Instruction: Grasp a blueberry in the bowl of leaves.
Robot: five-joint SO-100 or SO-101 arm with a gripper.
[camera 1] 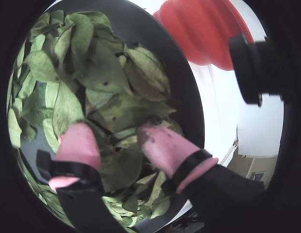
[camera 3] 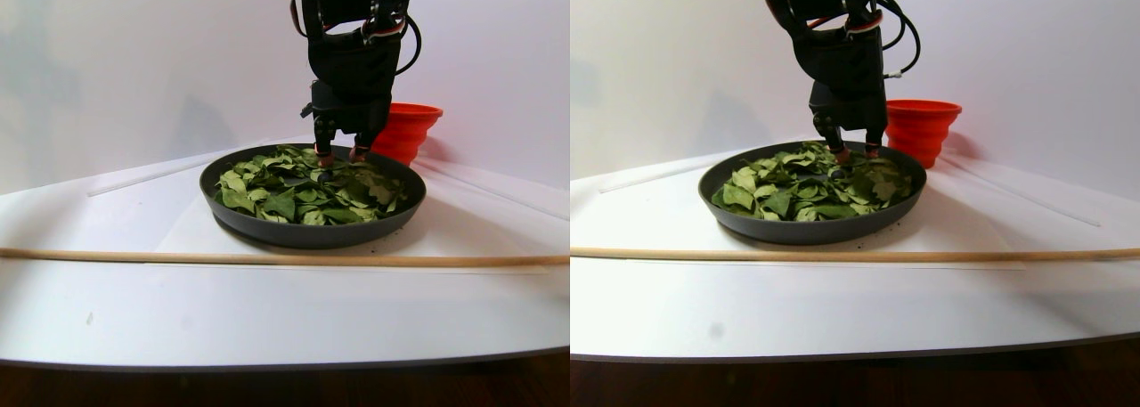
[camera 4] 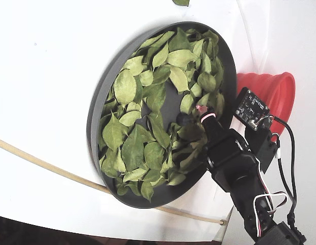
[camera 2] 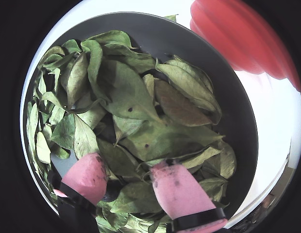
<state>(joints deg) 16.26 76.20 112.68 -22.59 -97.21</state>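
- White table (camera 4: 51,76), filling the left of the fixed view.
- Bowl (camera 4: 97,109) at centre.
- Red cup (camera 4: 272,94) at right.
- Wooden rod (camera 4: 51,166) across lower left.
- Stray leaf (camera 4: 181,2) at top edge.

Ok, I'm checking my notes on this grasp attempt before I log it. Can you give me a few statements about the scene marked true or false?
1. The tool is open, with its pink fingertips apart above the leaves. True.
2. The red cup stands inside the bowl. False: it stands outside, beside the rim.
3. The blueberry lies close beside one pink fingertip. True.
4. The tool is clamped shut on the blueberry. False: the jaws are apart and the berry lies among the leaves.
5. In the stereo pair view, a thin wooden stick lies on the table in front of the bowl. True.
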